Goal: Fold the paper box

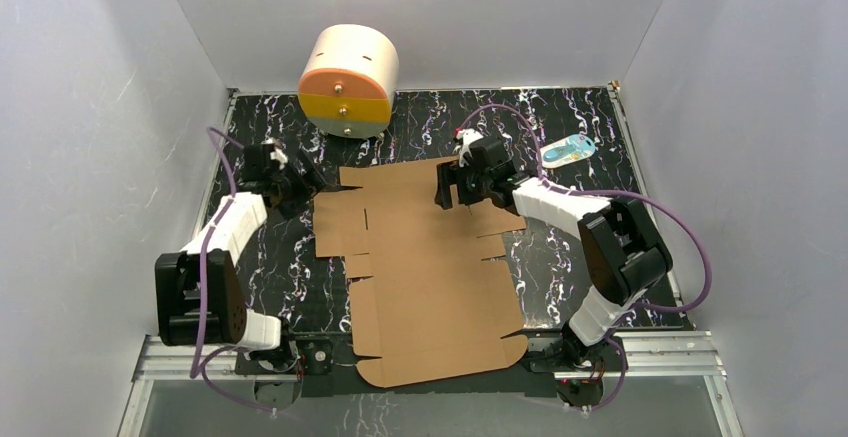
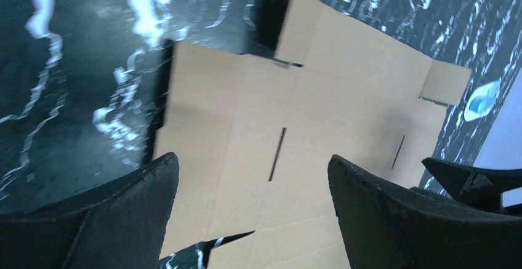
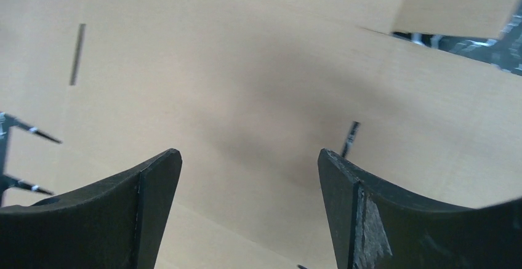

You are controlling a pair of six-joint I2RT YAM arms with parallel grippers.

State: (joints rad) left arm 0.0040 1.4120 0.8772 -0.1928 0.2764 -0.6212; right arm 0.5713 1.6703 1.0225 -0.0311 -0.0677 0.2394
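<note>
Nearest us, left jaws and right jaws both gape wide, holding nothing. We see the paper box point(image 1: 420, 267) lying flat mid-frame on the desk point(image 1: 540, 282), an unfolded sheet; we judge every fold is yet to do.

The paper box point(image 1: 420, 277) lies flat on the middle of the tabletop point(image 1: 560, 127), its near end reaching past the near edge between the two arm bases and its far end stopping short of the far edge. Behind it, at the far edge and left of centre, stands a round drum point(image 1: 348, 79), and a small packet point(image 1: 570, 149) lies near the far right corner, apart from the sheet. The left gripper point(image 1: 305, 189) is just beside the sheet's far left corner, and the right gripper point(image 1: 445, 191) is over its far right part.
</note>
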